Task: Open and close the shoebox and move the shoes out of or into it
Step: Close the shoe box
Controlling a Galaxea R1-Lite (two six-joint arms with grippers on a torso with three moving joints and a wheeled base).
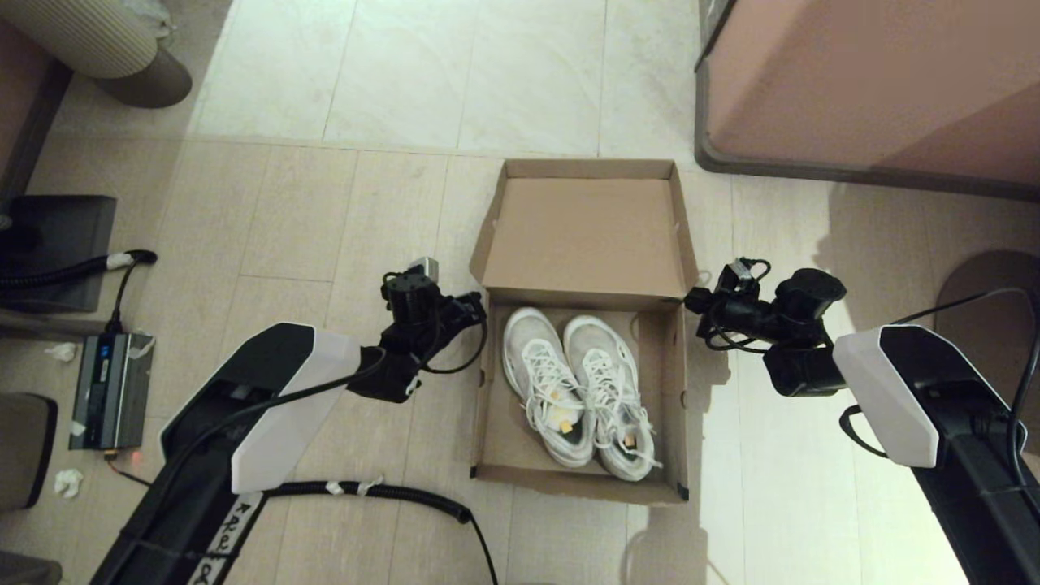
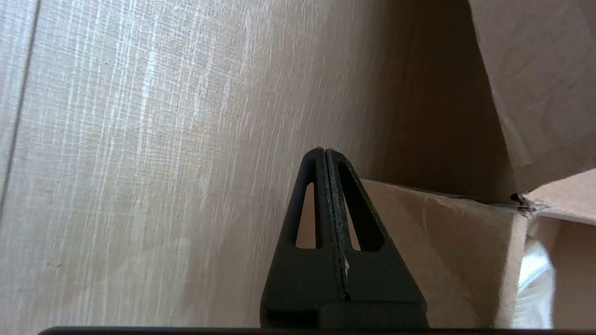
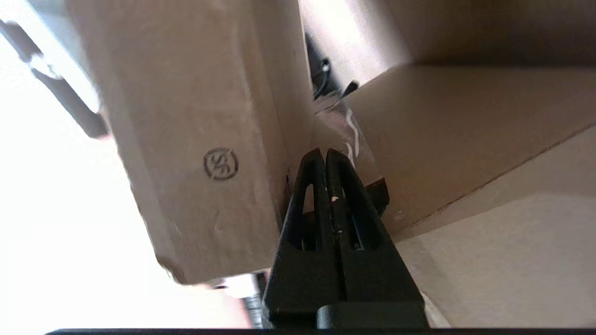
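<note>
The brown cardboard shoebox (image 1: 496, 443) sits on the floor in front of me, its hinged lid (image 1: 587, 236) thrown back and open. Inside lie the two white mesh shoes (image 1: 578, 388) side by side, toes towards the hinge. My left gripper (image 1: 479, 305) is shut and empty, just outside the box's left back corner (image 2: 437, 232). On the opposite side, my right gripper (image 1: 691, 301) is also shut, its tips at the right back corner where lid and wall meet (image 3: 326, 139). In the right wrist view its fingers (image 3: 325, 156) close on nothing.
A large pinkish-brown cabinet (image 1: 869, 89) stands at the back right. On the left are a dark box (image 1: 61, 244), a power adapter (image 1: 110, 390) and a cable (image 1: 382, 491) across the floor. Tiled floor lies behind the lid.
</note>
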